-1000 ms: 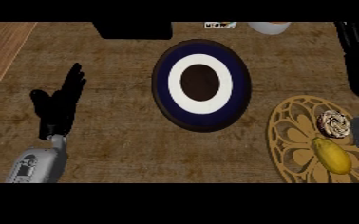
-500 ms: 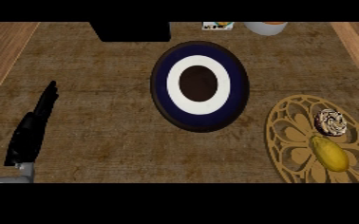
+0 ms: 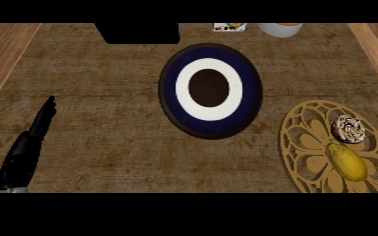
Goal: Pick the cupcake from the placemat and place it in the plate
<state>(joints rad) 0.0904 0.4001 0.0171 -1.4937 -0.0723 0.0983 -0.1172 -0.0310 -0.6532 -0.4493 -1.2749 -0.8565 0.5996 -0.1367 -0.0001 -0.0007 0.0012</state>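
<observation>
1. The plate (image 3: 210,91) lies alone mid-counter, with bare counter (image 3: 111,80) on all sides of it.
2. On the placemat (image 3: 310,155), a yellow fruit (image 3: 347,162) lies just beside the cupcake (image 3: 349,129), crowding its near side.
3. A dark box (image 3: 140,32), a small carton (image 3: 229,27) and a cup (image 3: 280,29) line the far edge.

The plate (image 3: 210,90) lies mid-desk (image 3: 103,80), the placemat (image 3: 306,155) to its right at the edge carrying the cupcake (image 3: 348,129) with a fruit (image 3: 347,162) just before it, and the left hand (image 3: 29,147) far left.
</observation>
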